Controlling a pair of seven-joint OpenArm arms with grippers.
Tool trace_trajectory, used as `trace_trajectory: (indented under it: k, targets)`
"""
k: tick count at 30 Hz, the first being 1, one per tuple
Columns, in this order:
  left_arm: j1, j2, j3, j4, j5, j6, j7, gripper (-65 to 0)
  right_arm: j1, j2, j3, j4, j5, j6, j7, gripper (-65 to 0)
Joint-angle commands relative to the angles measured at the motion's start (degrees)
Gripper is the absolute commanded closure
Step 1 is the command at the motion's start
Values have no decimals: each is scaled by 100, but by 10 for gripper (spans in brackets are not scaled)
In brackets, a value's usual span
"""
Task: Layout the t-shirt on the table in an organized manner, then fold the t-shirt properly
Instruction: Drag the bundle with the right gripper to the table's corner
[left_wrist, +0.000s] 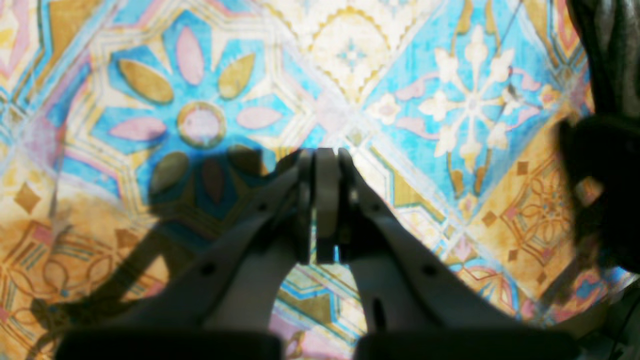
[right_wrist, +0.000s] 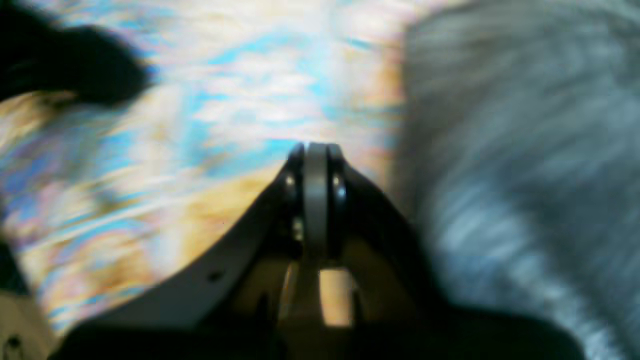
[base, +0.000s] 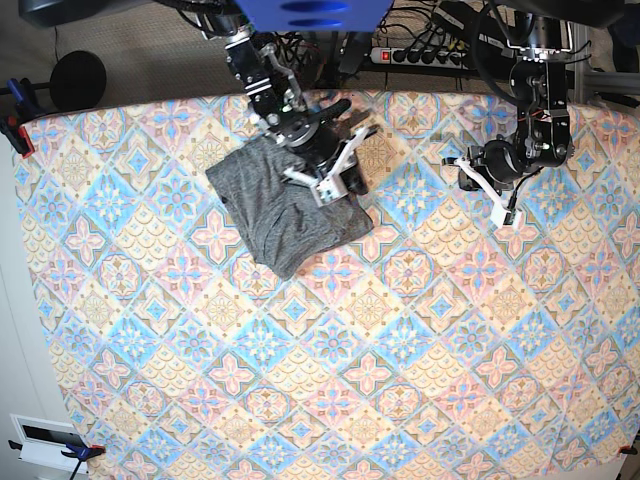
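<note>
While you check base view: t-shirt (base: 283, 210) sits folded into compact grey bundle at about 11 o'clock on table (base: 330, 390), flat on patterned cloth. Right gripper (base: 331, 187) hovers at bundle's 2 o'clock edge, jaws pinched together, nothing between them; its wrist view is blurry, grey knit off to one side. Left gripper (base: 512, 216) parked well apart at roughly 2 o'clock on table, jaws closed tight and empty over bare tiles, shadow falling on cloth below it.
</note>
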Motion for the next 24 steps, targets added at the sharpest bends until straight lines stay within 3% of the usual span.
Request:
trace_trajectory:
  k: [1, 11, 15, 22, 24]
  targets:
    - [-78, -50, -20, 53, -24, -10, -38, 0, 68, -65, 62, 46, 33, 34, 149, 0]
    - [-122, -41, -20, 45, -15, -10, -38, 0, 103, -65, 1460, 2, 33, 34, 123, 0]
    - [-131, -41, -20, 45, -15, -1, -38, 0, 472, -48, 1996, 2, 33, 34, 114, 0]
    - [-131, -59, -20, 36, -15, -1, -38, 0, 771, 5, 2330, 2, 33, 43, 105, 0]
    - [-131, -59, -20, 36, -15, -1, -38, 0, 736, 190, 2321, 20, 33, 43, 26, 0]
